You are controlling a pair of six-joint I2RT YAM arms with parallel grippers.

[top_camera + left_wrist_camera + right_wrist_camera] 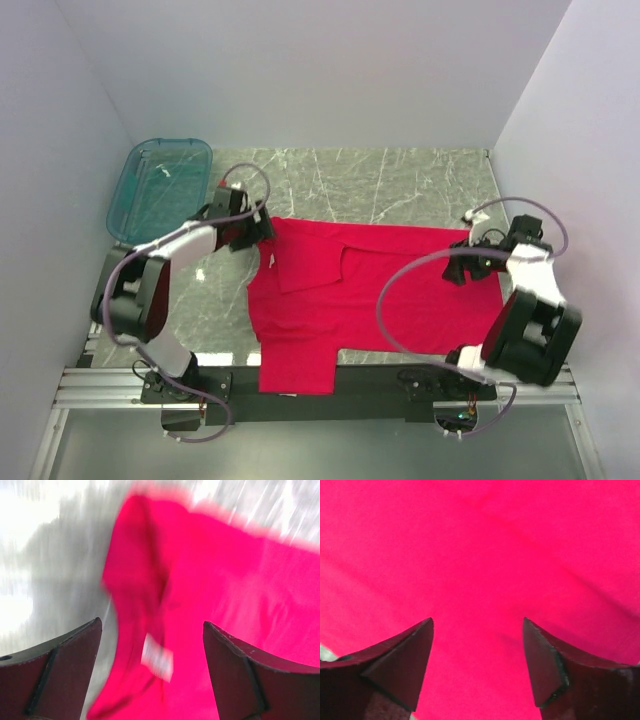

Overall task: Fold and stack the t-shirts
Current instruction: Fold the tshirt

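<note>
Grey marbled counter (400,180) between pale walls carries a teal tub (125,200) at its far left corner. Just right of the tub, the left hand (150,625) hovers, fingers wide apart, over the white neck label (157,657) of the red t-shirt (400,280), which lies spread across the counter's middle, one flap reaching over the near edge. At the shirt's right edge the right hand (477,621) stands wide too, gripping nothing, red cloth beneath.

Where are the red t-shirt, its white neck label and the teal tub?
red t-shirt (400,290): top view, middle of its body.
white neck label (157,662): left wrist view, label's centre.
teal tub (160,195): top view, bare floor inside.
</note>
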